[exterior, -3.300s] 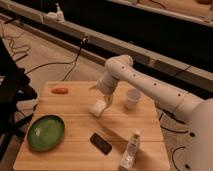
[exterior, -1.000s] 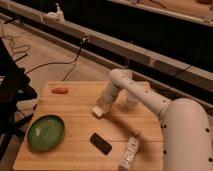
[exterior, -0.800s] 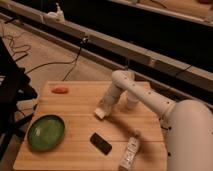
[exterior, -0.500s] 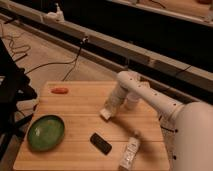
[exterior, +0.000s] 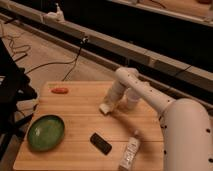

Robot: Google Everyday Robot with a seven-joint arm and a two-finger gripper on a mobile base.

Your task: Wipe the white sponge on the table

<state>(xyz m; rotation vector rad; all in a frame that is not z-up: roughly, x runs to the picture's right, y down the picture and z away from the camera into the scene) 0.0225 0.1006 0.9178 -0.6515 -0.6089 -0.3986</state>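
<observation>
The white sponge (exterior: 104, 109) lies flat on the table (exterior: 75, 112), a little right of the middle of the light wooden top. My gripper (exterior: 108, 104) points down at it from the right and is shut on the white sponge, pressing it against the planks. The white arm runs from the lower right corner of the camera view, bends above the far edge of the table and comes down to the sponge.
A green bowl (exterior: 46, 132) sits at the front left. A black slab (exterior: 101, 143) lies in front of the sponge, and a clear bottle (exterior: 129, 152) lies on its side at the front right. A small orange item (exterior: 60, 90) rests at the far left. A white cup (exterior: 132, 98) stands just behind the arm.
The gripper has slid the sponge a short way to the right over the table, then slightly back toward the far side. The arm's bend has shifted right.
</observation>
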